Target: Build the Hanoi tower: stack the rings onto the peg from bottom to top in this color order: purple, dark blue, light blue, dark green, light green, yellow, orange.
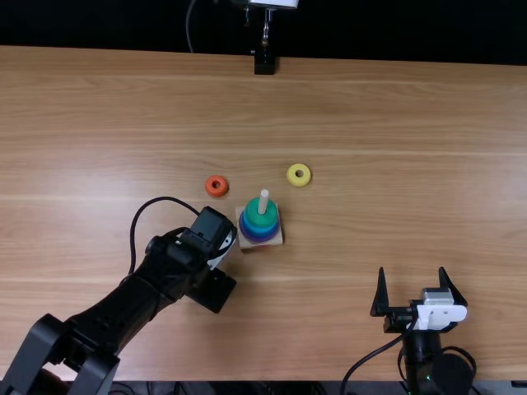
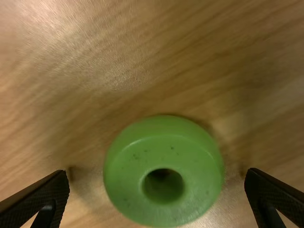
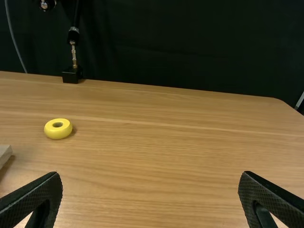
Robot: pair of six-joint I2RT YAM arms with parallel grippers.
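From where I stand, the wooden base (image 1: 272, 239) sits near the middle of the tabletop (image 1: 370, 164), its pale peg (image 1: 263, 202) rising out of a stack of rings, purple lowest, blue above that and a dark green ring (image 1: 260, 216) on top. The orange ring (image 1: 216, 186) lies flat just beyond the base and to its left, and the yellow ring (image 1: 299, 174) lies beyond it on the right. The base and its stack stand just beside the left pincer (image 1: 222, 250), the closest thing in its way on the right. A black cable (image 1: 136, 222) loops along the left arm. At the far edge is a small black stand (image 1: 264, 62), with dark cloth (image 1: 370, 29) behind it.

The tabletop stretches wide to the right of the base, and its near edge runs beneath both arms.

The left pincer is spread wide over the light green ring (image 2: 164, 166), which rests flat on the tabletop between the fingers, with a gap to either side, touching neither. The right pincer (image 1: 412, 270) is low on the right, near the near edge and well apart from the rings; it too is wide, with tabletop visible between its fingers.
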